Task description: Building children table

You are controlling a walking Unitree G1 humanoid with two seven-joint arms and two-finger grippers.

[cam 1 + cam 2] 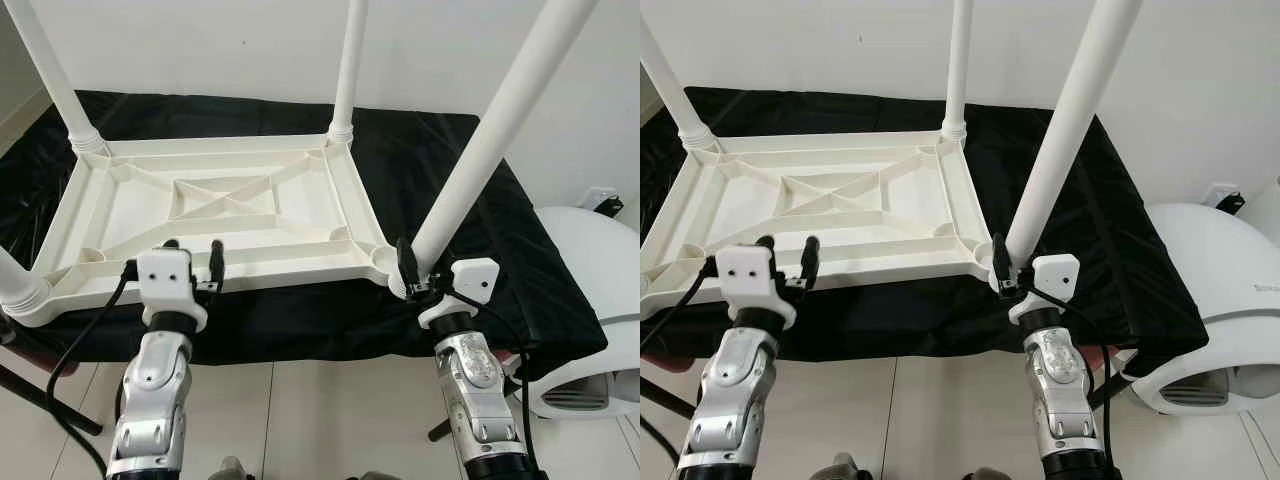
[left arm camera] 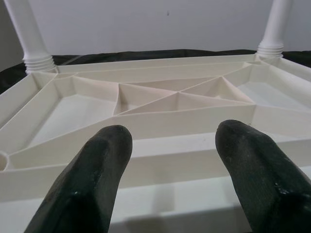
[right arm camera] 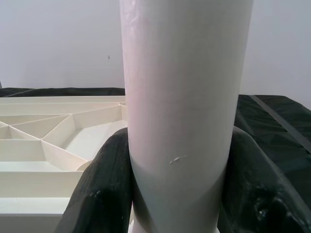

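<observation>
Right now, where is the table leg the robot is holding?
The white table leg stands at the near right corner of the upturned tabletop, gripped near its base by the right gripper.

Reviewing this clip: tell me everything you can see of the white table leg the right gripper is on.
The table leg is a smooth white tube, plastic by its look, with a small scuff seen in the right wrist view. It stands in the near right corner socket of the upside-down tabletop, rising and leaning toward the right out of the picture. The right gripper is shut on it just above the socket, one black finger on each side. Its top end is out of view.
</observation>
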